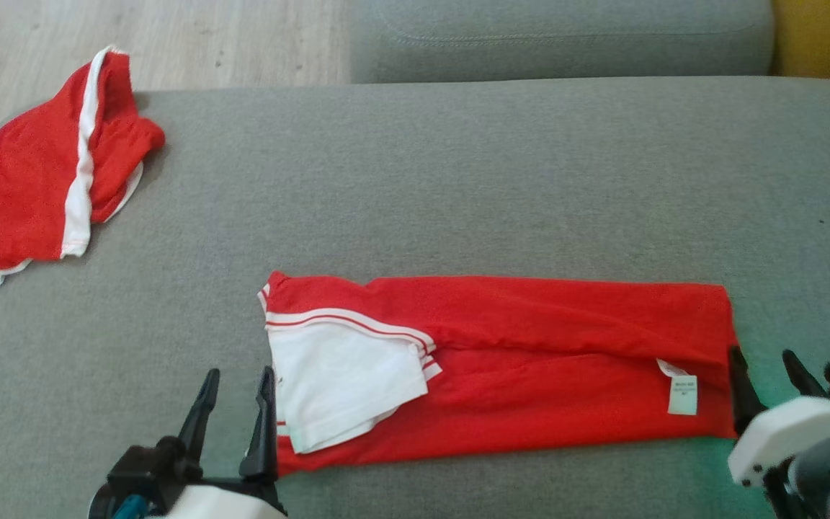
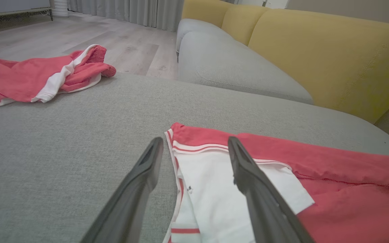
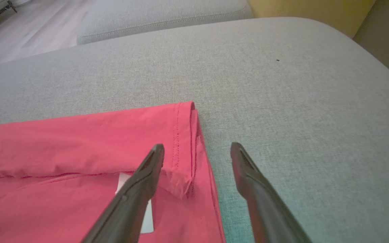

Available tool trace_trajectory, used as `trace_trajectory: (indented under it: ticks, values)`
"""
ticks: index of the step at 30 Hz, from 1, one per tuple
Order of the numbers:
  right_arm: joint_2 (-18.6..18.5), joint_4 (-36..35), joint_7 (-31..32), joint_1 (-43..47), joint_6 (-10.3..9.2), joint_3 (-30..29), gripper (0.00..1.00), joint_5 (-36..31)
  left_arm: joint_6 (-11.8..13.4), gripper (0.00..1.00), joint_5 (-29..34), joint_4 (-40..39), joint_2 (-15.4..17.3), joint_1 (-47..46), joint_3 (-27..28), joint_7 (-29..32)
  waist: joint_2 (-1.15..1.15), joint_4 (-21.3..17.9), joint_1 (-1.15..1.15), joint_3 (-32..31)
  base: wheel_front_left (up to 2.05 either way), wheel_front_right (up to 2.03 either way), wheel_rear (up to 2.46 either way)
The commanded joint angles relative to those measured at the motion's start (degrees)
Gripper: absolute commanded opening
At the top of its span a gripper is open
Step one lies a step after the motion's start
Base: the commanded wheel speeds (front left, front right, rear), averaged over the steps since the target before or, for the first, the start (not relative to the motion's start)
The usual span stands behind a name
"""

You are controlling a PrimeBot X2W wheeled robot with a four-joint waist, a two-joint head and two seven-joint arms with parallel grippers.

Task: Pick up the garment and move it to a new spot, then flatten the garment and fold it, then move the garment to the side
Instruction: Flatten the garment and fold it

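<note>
A red garment (image 1: 530, 360) with white striped sleeves lies folded into a long band on the grey sofa seat (image 1: 458, 180). Its white sleeve part (image 1: 343, 375) is at the left end and a white label (image 1: 681, 393) sits near the right end. My left gripper (image 1: 238, 378) stands open at the garment's left edge (image 2: 194, 162), one finger over the white sleeve and one over bare cushion. At the right hem (image 3: 184, 141) my right gripper (image 1: 764, 367) is open too, straddling the edge (image 3: 198, 148). Neither holds cloth.
A second red and white garment (image 1: 55, 166) lies crumpled at the seat's far left corner (image 2: 39, 76). Another grey cushion (image 1: 559, 36) and a yellow backrest (image 2: 316, 50) lie beyond. Wooden floor (image 1: 134, 36) lies past the seat's far left edge.
</note>
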Motion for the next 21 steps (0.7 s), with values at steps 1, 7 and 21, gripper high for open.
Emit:
trace_trajectory:
  ticks: [1,7,21]
  values:
    - [-0.5,0.21,-0.53,-4.58,0.43,0.76,1.0,-1.04,1.14,1.0,0.55,-2.36,0.72,-2.66,2.85,-0.53,0.0,0.77,0.0,0.63,0.0,0.0,0.0]
    - [-0.33,7.54,-0.96,-7.02,0.43,-1.44,1.0,-3.76,2.13,1.0,0.92,-3.52,0.66,-2.87,2.79,-0.19,0.0,2.57,0.0,1.91,0.0,0.0,0.0]
    - [-0.29,18.48,4.03,-11.63,0.43,-0.71,0.0,-0.19,2.9,1.0,1.78,-4.91,0.74,-3.61,2.08,0.06,0.0,2.29,0.0,3.34,0.0,0.0,0.0]
